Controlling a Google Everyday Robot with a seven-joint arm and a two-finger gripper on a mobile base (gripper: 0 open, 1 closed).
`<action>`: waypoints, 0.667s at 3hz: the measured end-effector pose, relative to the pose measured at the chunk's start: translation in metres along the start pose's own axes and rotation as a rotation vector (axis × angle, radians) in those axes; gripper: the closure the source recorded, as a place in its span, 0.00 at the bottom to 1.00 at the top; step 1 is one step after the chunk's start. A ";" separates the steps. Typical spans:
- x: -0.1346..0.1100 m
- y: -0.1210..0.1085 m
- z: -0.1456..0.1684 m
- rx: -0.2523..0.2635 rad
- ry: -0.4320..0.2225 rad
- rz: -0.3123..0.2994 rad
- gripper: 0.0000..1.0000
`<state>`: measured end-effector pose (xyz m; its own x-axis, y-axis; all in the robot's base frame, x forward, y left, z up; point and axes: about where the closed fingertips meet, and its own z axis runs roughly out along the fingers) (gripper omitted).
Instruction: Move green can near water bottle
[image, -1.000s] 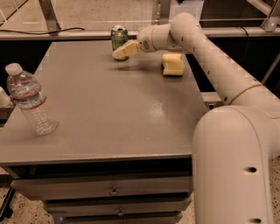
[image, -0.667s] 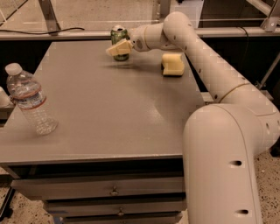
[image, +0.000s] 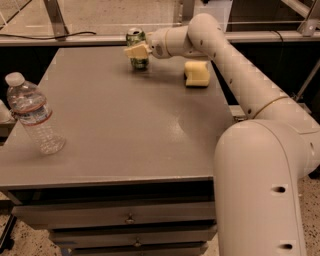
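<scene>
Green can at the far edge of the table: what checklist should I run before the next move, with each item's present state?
1. Gripper at the small green aluminium can, far edge of the grey table: ok.
2. Can upright: ok.
3. Clear ribbed plastic water bottle standing at the table's near left: ok.
4. Yellow sponge block lies right of the can, off the path towards the bottle: ok.
5. Can near bottle: not ok, they are far apart.
</scene>
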<state>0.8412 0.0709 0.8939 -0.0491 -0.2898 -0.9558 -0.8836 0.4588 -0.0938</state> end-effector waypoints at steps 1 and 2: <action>-0.013 0.027 -0.013 -0.041 -0.042 -0.016 0.87; -0.026 0.082 -0.026 -0.124 -0.087 -0.044 1.00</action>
<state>0.7575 0.0942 0.9186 0.0266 -0.2306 -0.9727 -0.9350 0.3385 -0.1059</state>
